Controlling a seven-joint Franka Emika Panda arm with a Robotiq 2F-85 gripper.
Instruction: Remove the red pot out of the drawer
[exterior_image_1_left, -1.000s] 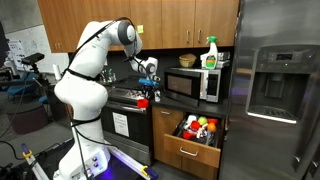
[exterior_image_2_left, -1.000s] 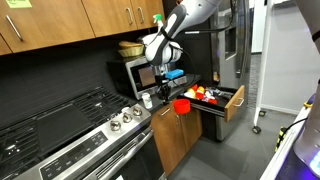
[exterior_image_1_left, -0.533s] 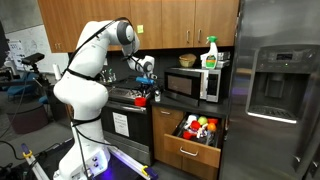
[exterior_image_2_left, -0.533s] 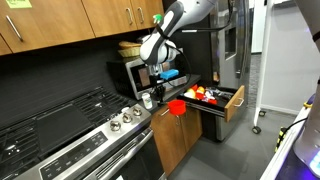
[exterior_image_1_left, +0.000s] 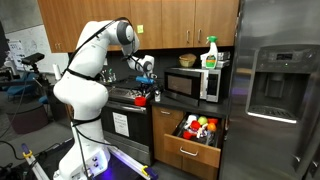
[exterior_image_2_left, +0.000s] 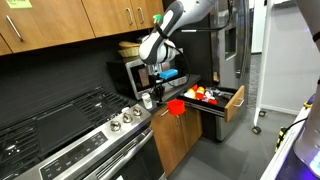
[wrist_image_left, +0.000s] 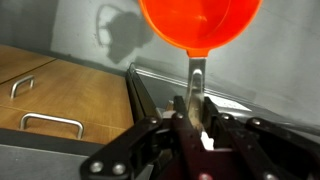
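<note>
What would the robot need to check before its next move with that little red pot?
1. Red pot out of the drawer: ok, it hangs in the air apart from it.
2. Gripper clamped on the pot's handle: ok, seen in the wrist view.
3. Pot empty: cannot tell.
4. Other toys lying inside the open drawer: ok.
5. Free spot to set the pot down: cannot tell.

We see pot (exterior_image_2_left: 177, 106) clear of drawer (exterior_image_2_left: 232, 103), held by gripper (wrist_image_left: 195, 118) betw. stove (exterior_image_2_left: 70, 130) & drawer; toys (exterior_image_2_left: 205, 95) in drawer, below microwave (exterior_image_1_left: 195, 84).
</note>
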